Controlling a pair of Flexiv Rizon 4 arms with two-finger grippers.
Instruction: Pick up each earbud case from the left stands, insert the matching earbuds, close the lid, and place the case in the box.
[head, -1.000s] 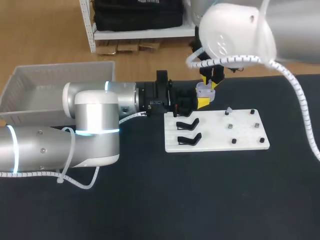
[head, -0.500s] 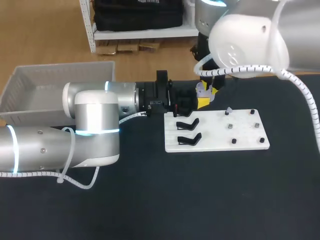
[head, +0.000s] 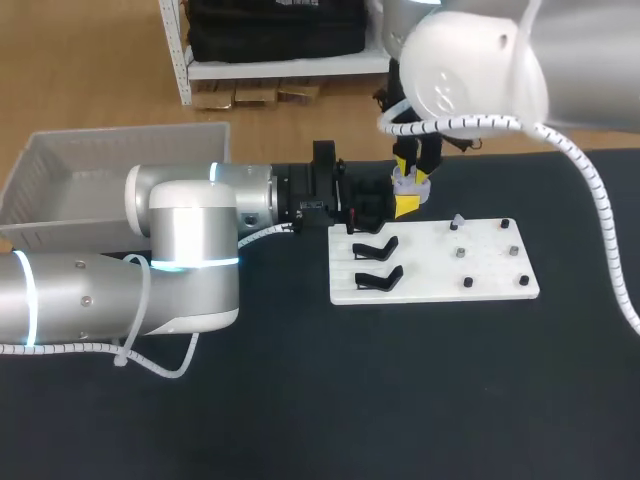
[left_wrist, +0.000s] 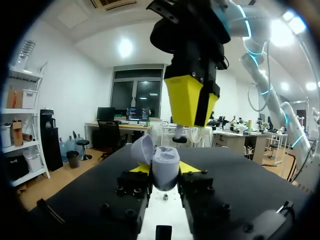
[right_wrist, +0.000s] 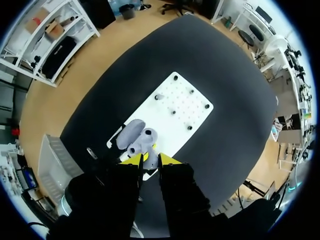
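- Bare black table (head: 450, 380) lies near and right of the white stand board (head: 490, 275); the box (head: 60, 170) sits by the table's far left corner.
- The left gripper (left_wrist: 164, 172) pinches the earbud case (left_wrist: 167, 159) over the board's far left corner. The case is upright, mouth up, with its lid (left_wrist: 142, 149) swung sideways.
- The right gripper (right_wrist: 149, 159) hangs just above, fingers closed on a small white item.

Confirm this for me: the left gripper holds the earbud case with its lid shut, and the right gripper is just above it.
Not quite: the left wrist view shows the earbud case with its lid open, tipped back. The left gripper does hold it, with the right gripper just above.
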